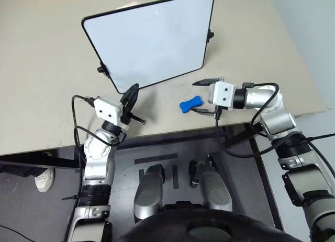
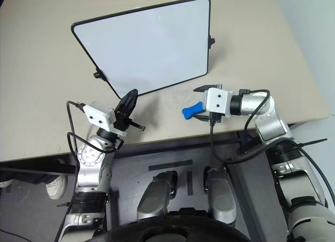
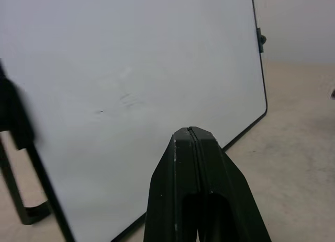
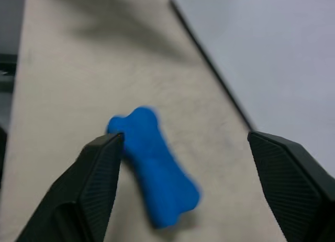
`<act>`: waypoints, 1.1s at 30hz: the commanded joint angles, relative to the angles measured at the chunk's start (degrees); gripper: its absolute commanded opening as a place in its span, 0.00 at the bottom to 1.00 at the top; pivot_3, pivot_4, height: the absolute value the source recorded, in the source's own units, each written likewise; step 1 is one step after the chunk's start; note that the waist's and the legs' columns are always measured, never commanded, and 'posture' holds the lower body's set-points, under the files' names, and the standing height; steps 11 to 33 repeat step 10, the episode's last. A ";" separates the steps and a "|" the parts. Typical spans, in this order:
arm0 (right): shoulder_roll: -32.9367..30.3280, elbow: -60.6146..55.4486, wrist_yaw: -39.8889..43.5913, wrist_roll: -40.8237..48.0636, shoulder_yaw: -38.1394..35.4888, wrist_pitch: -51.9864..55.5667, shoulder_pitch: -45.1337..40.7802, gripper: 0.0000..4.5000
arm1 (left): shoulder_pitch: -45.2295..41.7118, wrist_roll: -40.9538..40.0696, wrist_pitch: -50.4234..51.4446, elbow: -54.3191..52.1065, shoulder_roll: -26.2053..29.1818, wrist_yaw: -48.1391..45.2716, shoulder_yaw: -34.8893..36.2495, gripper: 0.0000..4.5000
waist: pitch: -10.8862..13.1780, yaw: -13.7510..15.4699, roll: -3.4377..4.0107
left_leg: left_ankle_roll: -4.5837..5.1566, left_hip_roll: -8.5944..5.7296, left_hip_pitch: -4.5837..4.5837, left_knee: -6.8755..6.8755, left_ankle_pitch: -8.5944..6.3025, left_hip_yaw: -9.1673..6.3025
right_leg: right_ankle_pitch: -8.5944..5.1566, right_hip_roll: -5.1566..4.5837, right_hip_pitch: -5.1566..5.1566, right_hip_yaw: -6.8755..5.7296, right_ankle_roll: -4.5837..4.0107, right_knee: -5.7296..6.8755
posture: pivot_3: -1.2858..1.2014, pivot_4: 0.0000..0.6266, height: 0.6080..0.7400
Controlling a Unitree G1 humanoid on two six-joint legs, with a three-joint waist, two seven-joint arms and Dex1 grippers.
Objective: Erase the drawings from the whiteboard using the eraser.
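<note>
the eraser (image 1: 190,104) is lying loose on the table (image 1: 42,69) just in front of the whiteboard (image 1: 152,41) — its long axis roughly in line with the right gripper (image 1: 205,95), whose jaws are standing wide apart. the left gripper (image 1: 132,103), pinched shut, is sitting farther off.

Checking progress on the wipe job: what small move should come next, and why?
Probably draw the right gripper back from the eraser. Its fingers stand open with the eraser lying free on the table, and the whiteboard looks wiped, with only faint smudges showing in the left wrist view.
</note>
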 commanded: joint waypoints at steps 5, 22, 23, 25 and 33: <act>-3.39 -7.67 -1.28 5.10 -7.95 4.89 4.52 0.85 | -1.30 -0.87 0.42 -0.95 1.10 -0.89 1.42 0.00 | -0.03 0.58 -0.05 | 0.17 -0.06 -0.09 -0.02 -0.08 -0.01 | 0.12 -0.01 0.02 0.06 -0.19 -0.03 | 0.52 0.24 1.00; -3.78 -10.60 -2.52 5.12 -9.60 6.40 8.49 0.85 | -0.89 -1.26 1.60 -1.97 1.84 -1.84 1.17 0.00 | -0.03 0.57 -0.06 | 0.50 -0.06 -0.08 -0.04 -0.09 -0.01 | -0.06 0.00 0.01 0.06 -0.13 -0.01 | 0.52 0.24 1.00; -3.78 -10.60 -2.52 5.12 -9.60 6.40 8.49 0.85 | -0.89 -1.26 1.60 -1.97 1.84 -1.84 1.17 0.00 | -0.03 0.57 -0.06 | 0.50 -0.06 -0.08 -0.04 -0.09 -0.01 | -0.06 0.00 0.01 0.06 -0.13 -0.01 | 0.52 0.24 1.00; -3.78 -10.60 -2.52 5.12 -9.60 6.40 8.49 0.85 | -0.89 -1.26 1.60 -1.97 1.84 -1.84 1.17 0.00 | -0.03 0.57 -0.06 | 0.50 -0.06 -0.08 -0.04 -0.09 -0.01 | -0.06 0.00 0.01 0.06 -0.13 -0.01 | 0.52 0.24 1.00; -3.78 -10.60 -2.52 5.12 -9.60 6.40 8.49 0.85 | -0.89 -1.26 1.60 -1.97 1.84 -1.84 1.17 0.00 | -0.03 0.57 -0.06 | 0.50 -0.06 -0.08 -0.04 -0.09 -0.01 | -0.06 0.00 0.01 0.06 -0.13 -0.01 | 0.52 0.24 1.00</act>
